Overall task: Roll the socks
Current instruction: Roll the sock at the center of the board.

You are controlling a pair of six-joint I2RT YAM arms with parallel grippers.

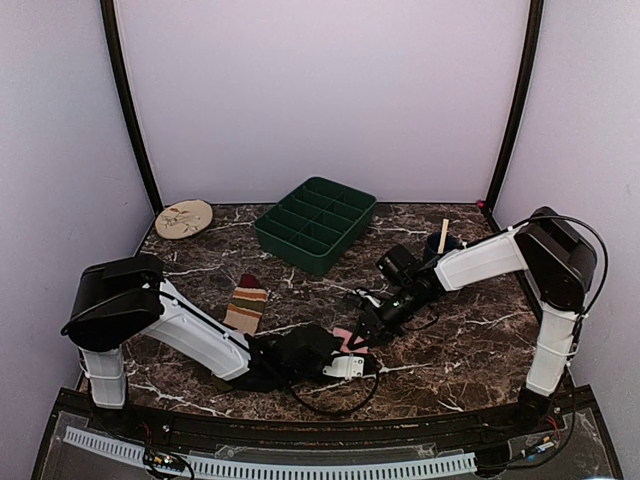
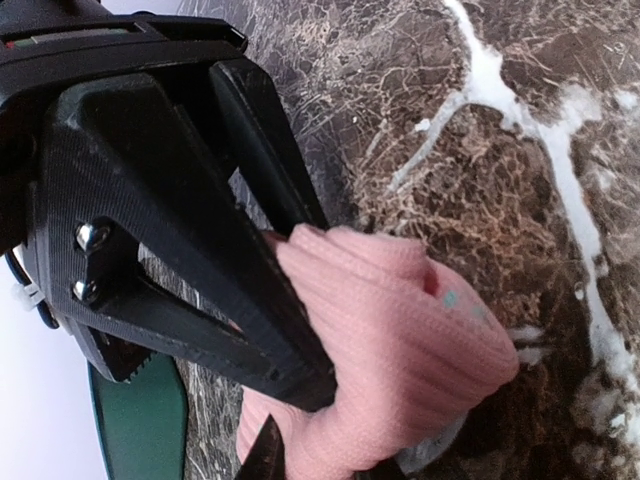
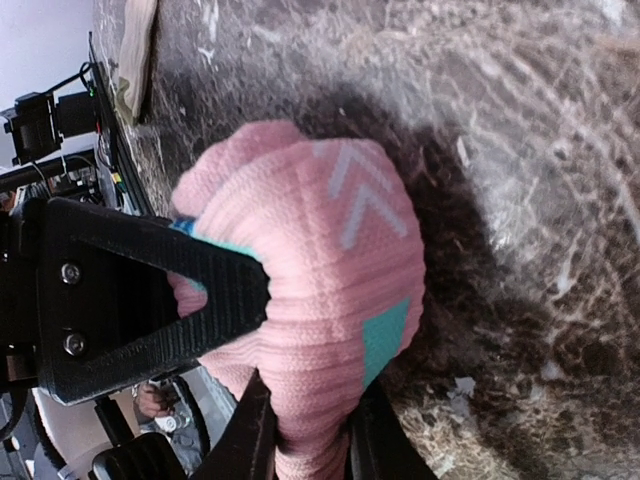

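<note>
While pink sock point(image 1: 347, 338) lies pinched, cup point(image 1: 450, 243) holds stick point(image 1: 443, 235).

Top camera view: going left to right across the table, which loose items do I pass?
In order: round beige disc → striped sock → green divided tray → dark cup with a wooden stick. The pink sock lies in front of the tray's right half, so it is left unranked.

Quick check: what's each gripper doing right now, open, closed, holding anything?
Left gripper: closed on the pink sock.
Right gripper: closed on the same pink sock.
</note>
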